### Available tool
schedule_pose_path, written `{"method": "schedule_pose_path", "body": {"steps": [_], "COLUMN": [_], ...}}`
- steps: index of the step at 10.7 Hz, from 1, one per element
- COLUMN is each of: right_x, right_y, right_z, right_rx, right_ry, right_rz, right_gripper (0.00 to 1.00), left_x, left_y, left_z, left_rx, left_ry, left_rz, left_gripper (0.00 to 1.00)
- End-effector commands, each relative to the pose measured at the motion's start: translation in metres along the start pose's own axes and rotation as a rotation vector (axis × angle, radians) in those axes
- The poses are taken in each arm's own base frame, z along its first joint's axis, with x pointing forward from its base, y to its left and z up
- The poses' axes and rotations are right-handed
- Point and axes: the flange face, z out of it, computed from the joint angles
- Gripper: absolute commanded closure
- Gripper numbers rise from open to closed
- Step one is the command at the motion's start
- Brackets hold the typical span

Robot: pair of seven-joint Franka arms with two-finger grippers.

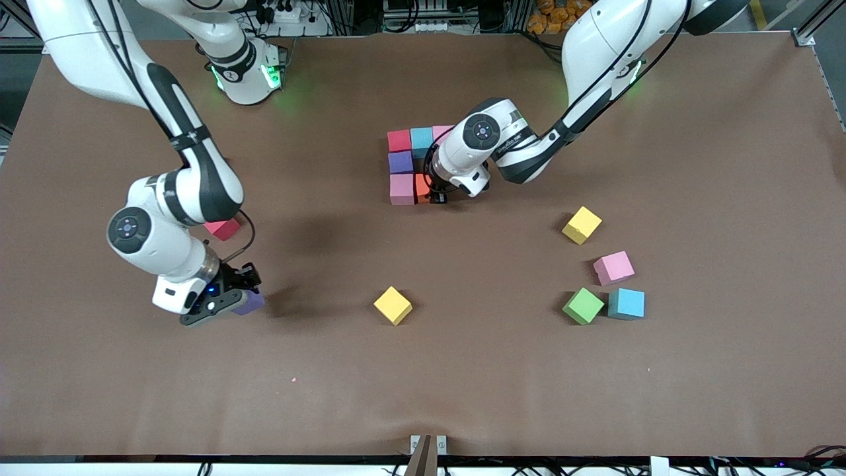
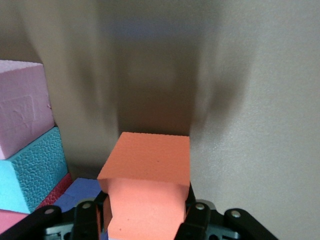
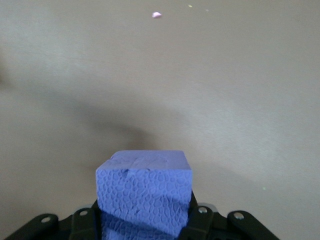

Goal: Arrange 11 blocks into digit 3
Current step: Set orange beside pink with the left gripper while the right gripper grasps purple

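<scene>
Nearest the front camera on my feed, a yellow block (image 1: 392,305) sat alone on the bench (image 1: 462,383), mid-table. At about the same nearness, toward the left arm's end, a green block (image 1: 583,305) and a teal block (image 1: 626,303) sat just beside each other. A pink block (image 1: 613,268) lay close by, a little farther from the camera, and a second yellow block (image 1: 581,225) farther still.

Toward the right arm's end, the right gripper (image 1: 243,295) was pinching a purple block (image 1: 250,303) clear above the bench. In the right wrist view I saw both fingers (image 3: 200,220) pressed against that purple block's (image 3: 144,192) sides. A red block (image 1: 223,229) lay farther from the camera, partly hidden by the right arm.

Farther still, mid-table, the started digit 3 (image 1: 410,165) stood. It had a row of red, teal (image 1: 421,139) and pink cubes, with a purple cube (image 1: 400,162) and a pink cube (image 1: 401,189) running toward the camera under the red one. The left gripper (image 1: 437,195) was clamped on an orange block (image 1: 423,187), held just beside that nearer pink cube. The left wrist view showed the orange block (image 2: 147,195) between its fingers (image 2: 197,220).
</scene>
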Motion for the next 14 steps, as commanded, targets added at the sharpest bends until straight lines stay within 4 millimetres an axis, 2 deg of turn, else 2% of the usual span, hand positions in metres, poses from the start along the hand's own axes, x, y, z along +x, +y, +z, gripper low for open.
{"method": "schedule_pose_path", "body": {"steps": [1, 4, 5, 6, 7, 9, 10, 13, 14], "right_x": [0.000, 0.003, 0.004, 0.005, 0.005, 0.009, 0.010, 0.011, 0.014], "right_y": [-0.017, -0.048, -0.054, -0.057, -0.057, -0.056, -0.058, -0.062, -0.077], "right_z": [-0.005, -0.003, -0.002, -0.001, -0.001, -0.006, -0.007, -0.007, -0.006], "right_rx": [0.007, 0.025, 0.026, 0.028, 0.028, 0.026, 0.028, 0.027, 0.024], "right_ry": [-0.010, -0.045, -0.044, -0.045, -0.045, -0.035, -0.033, -0.026, -0.026], "right_rz": [0.055, 0.078, 0.077, 0.073, 0.070, 0.072, 0.070, 0.093, 0.137], "right_gripper": [0.70, 0.70, 0.70, 0.70, 0.70, 0.69, 0.70, 0.70, 0.69], "left_x": [-0.010, -0.012, -0.012, -0.012, -0.013, -0.013, -0.017, -0.034, -0.037], "left_y": [-0.001, -0.002, -0.002, -0.002, -0.006, -0.007, -0.008, -0.017, -0.019], "left_z": [0.000, 0.000, 0.000, 0.001, 0.003, 0.000, -0.014, -0.079, -0.100], "left_rx": [-0.013, -0.013, -0.013, -0.014, -0.027, -0.052, -0.078, -0.163, -0.190], "left_ry": [-0.013, -0.013, -0.013, -0.011, 0.003, 0.019, 0.023, 0.069, 0.085], "left_rz": [0.000, 0.006, 0.014, 0.022, 0.059, 0.101, 0.115, 0.159, 0.182], "left_gripper": [0.64, 0.60, 0.55, 0.24, 0.00, 0.00, 0.00, 0.00, 0.00]}}
